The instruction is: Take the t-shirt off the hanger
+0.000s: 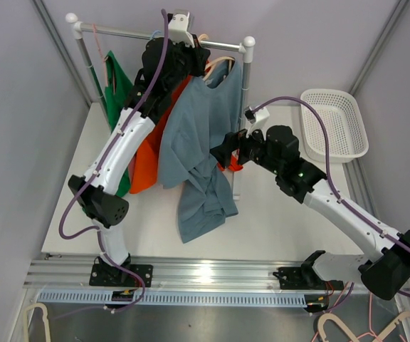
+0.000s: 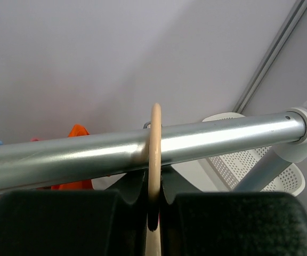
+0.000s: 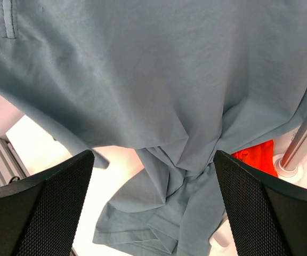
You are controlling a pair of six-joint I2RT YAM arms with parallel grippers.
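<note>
A grey-blue t-shirt (image 1: 198, 135) hangs from a wooden hanger (image 1: 219, 63) on the metal rail (image 1: 130, 33), its hem bunched on the table. My left gripper (image 1: 191, 51) is up at the rail, shut on the hanger's hook (image 2: 155, 144), which loops over the rail (image 2: 89, 152). My right gripper (image 1: 223, 151) is open at the shirt's right edge, about mid height. In the right wrist view the shirt (image 3: 159, 80) fills the space ahead of the wide-apart fingers (image 3: 41, 208), with nothing between them.
An orange garment (image 1: 148, 160) and a green garment (image 1: 119, 89) hang on the same rail to the left. A white perforated basket (image 1: 333, 125) sits at the table's right. The rack's right post (image 1: 246, 71) stands behind the shirt. Spare hangers (image 1: 361, 329) lie below the table's front edge.
</note>
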